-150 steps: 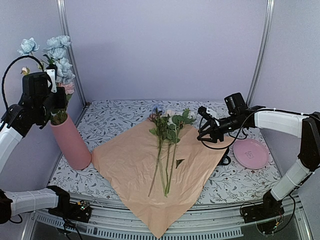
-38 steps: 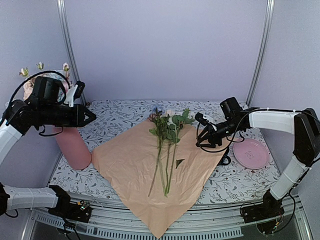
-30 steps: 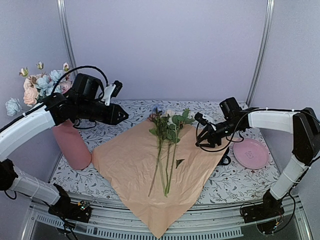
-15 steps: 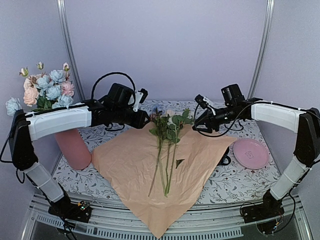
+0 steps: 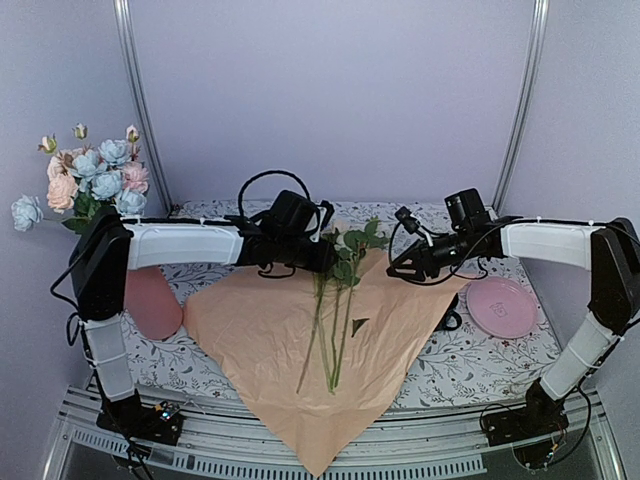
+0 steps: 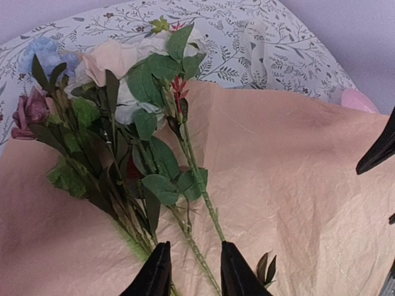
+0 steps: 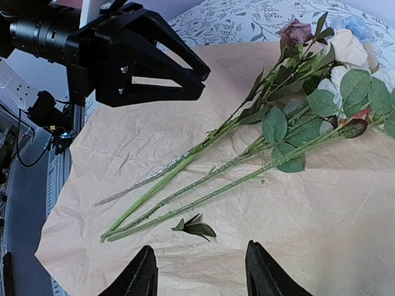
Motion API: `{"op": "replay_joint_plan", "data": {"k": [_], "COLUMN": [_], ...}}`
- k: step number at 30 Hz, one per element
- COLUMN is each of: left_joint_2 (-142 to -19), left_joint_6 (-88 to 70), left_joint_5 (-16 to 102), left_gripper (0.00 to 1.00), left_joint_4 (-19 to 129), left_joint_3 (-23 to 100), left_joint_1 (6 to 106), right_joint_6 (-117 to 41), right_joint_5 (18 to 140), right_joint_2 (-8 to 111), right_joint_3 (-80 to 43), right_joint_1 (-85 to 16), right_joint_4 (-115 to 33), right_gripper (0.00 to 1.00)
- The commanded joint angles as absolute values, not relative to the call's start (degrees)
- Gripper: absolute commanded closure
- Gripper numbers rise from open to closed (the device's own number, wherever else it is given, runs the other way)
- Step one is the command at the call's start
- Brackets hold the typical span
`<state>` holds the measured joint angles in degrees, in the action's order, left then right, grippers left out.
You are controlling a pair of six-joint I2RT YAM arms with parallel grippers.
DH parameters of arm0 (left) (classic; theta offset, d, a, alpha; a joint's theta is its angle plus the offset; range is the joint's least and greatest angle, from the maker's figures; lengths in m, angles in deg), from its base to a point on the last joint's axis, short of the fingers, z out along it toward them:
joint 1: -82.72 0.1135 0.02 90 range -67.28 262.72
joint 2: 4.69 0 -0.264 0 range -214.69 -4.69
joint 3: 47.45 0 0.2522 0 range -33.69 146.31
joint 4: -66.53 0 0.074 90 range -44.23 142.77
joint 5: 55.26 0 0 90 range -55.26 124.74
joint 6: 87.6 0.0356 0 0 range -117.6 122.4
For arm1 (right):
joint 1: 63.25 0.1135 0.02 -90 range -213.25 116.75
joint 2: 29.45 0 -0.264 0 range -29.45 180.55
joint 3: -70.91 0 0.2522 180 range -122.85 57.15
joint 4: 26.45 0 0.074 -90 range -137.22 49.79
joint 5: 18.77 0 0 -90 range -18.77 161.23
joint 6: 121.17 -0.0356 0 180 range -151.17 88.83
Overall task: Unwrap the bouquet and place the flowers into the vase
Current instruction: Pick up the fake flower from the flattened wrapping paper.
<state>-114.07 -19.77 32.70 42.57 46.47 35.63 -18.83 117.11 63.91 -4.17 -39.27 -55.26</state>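
Note:
The bouquet lies unwrapped: its peach paper (image 5: 280, 340) is spread flat, with several loose flowers (image 5: 335, 290) lying on it, heads toward the back. My left gripper (image 5: 328, 262) reaches across to their leafy upper stems. In the left wrist view it (image 6: 194, 274) is part open well above the paper, a thin green stem (image 6: 200, 194) running between its fingers. My right gripper (image 5: 398, 268) hovers to the right of the flowers. It (image 7: 203, 268) is open over a loose leaf (image 7: 196, 228). The pink vase (image 5: 152, 305) stands far left, holding several flowers (image 5: 95, 180).
A flat pink plate (image 5: 502, 307) lies at the right. A dark object (image 5: 450, 320) pokes out from under the paper's right edge. The paper's near corner (image 5: 318, 462) hangs over the table's front rail. The left arm spans the table's left half.
My left arm has swung from beside the vase across to the loose flowers in the middle. My right gripper has barely moved.

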Motion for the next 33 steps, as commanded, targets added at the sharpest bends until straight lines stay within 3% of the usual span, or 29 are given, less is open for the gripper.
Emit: {"op": "replay_joint_plan", "data": {"k": [1,16,22,33], "left_joint_2": [-116.7,-113.2,-113.3,-115.8], "left_joint_6": [-27.0,-32.6,-33.7,-34.9], "left_joint_5": [27.4,21.5,24.3,26.4], "left_gripper": [0.69,0.68,0.67,0.76], "left_joint_4": [42.6,31.2,30.2,29.3], "left_joint_3": [48.8,40.0,37.6,38.6], "left_joint_1": [32.1,26.3,26.1,26.3], "right_joint_6": [-20.1,-18.1,-17.4,-16.8], "right_joint_5": [119.9,121.5,122.0,122.0], "right_joint_2": [64.2,67.2,67.2,67.1], "right_joint_3": [-2.6,-2.6,-2.3,-2.2], "right_joint_1": [-39.4,-39.4,-39.4,-39.4], "right_joint_4": [-51.3,-51.0,-51.1,-51.6], "right_gripper": [0.49,0.49,0.49,0.49]}}
